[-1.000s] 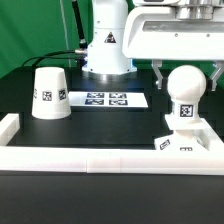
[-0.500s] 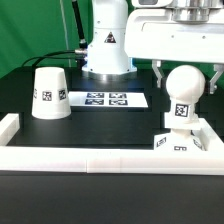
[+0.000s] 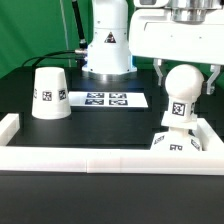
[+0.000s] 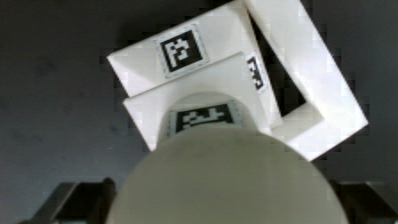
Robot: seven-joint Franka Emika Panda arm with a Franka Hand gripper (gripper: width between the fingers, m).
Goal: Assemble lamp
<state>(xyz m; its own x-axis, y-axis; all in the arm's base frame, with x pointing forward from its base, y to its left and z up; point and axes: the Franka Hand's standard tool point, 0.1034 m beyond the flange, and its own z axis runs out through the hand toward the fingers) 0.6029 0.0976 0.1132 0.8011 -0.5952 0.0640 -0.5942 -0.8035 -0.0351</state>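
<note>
Bulb (image 3: 183,88) stands slightly tilted on the base (image 3: 192,146). Above the base, the pincer (image 3: 187,76) straddles its round head, jaws close alongside; whether they clamp it is unclear.

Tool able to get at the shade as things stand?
Probably yes: the shade stands alone at the exterior view's left, nothing above it. The tool straddles the bulb, though, so it would need to lift clear first.

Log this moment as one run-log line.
hand: straddles bulb head, grip unclear | bulb: stem on base | shade: apart on table, exterior view's left
</note>
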